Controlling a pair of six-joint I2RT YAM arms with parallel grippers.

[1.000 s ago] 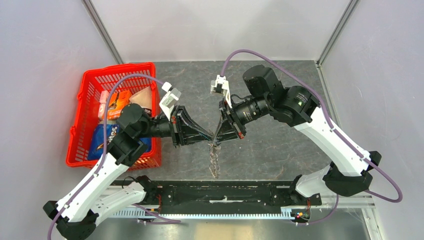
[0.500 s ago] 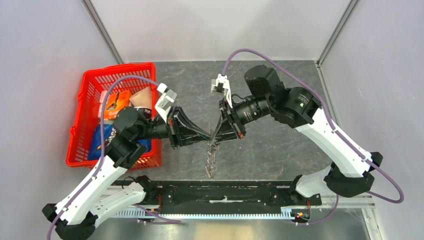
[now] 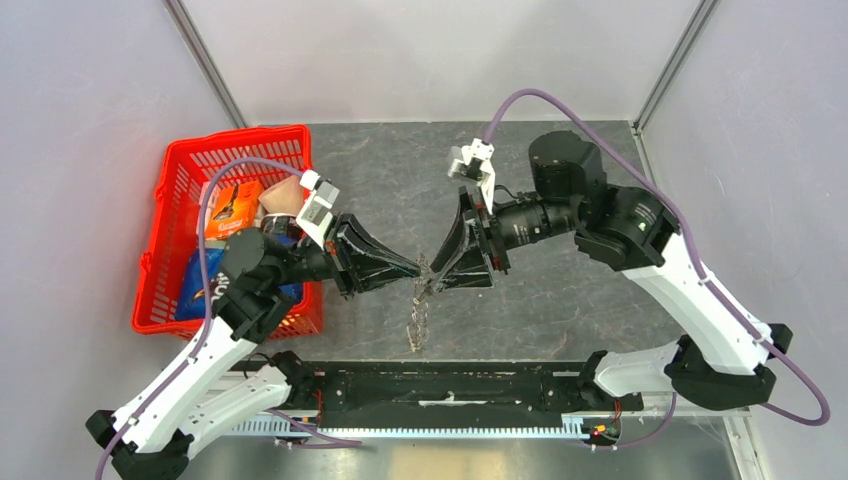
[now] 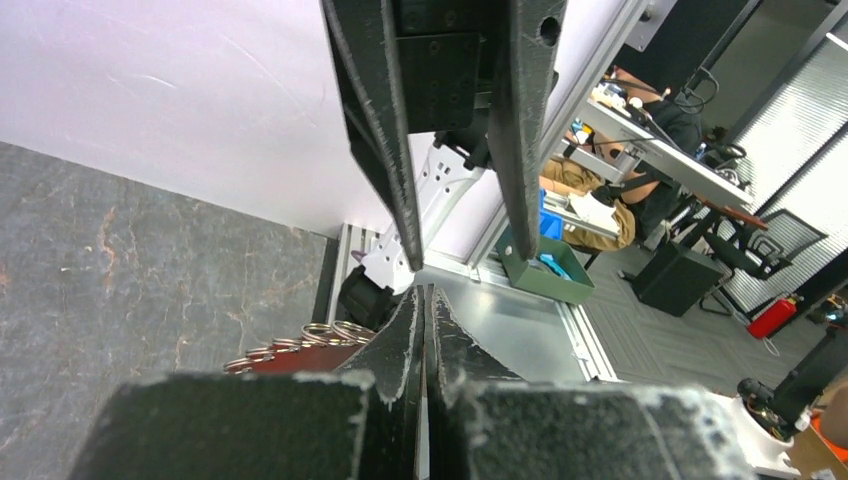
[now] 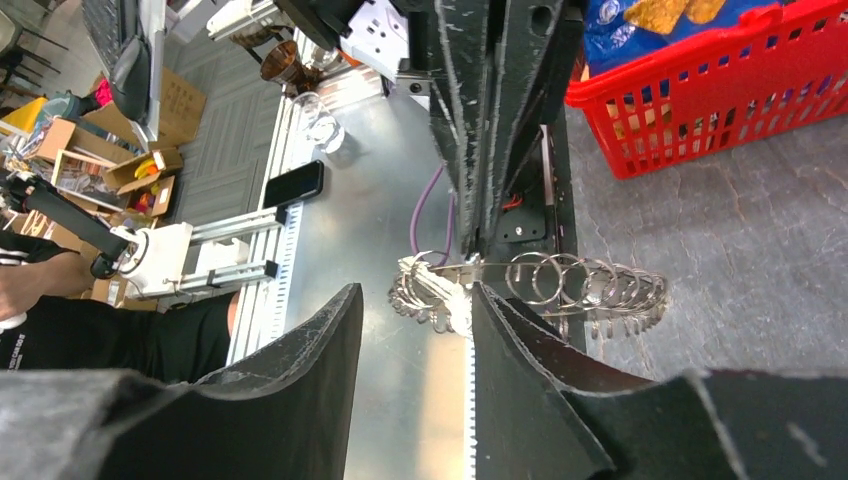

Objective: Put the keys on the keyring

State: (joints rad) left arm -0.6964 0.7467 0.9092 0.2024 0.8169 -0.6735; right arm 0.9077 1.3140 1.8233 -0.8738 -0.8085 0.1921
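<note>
The keyring, a string of silvery rings, hangs from my left gripper above the table's near middle. The left jaws are pressed together on its top end, with rings trailing off to one side. A few of those rings show beside the shut left fingertips in the left wrist view. My right gripper faces the left one tip to tip, its jaws open around a bunch of rings without gripping it. The black-headed keys are not visible in any view.
A red basket with snack packets stands at the left, close behind the left arm. The black mounting rail runs along the near edge under the hanging rings. Grey walls enclose the table on three sides.
My right gripper has opened, letting go of the rings. The left gripper stays shut and the keyring still hangs from it, shifted slightly left.
</note>
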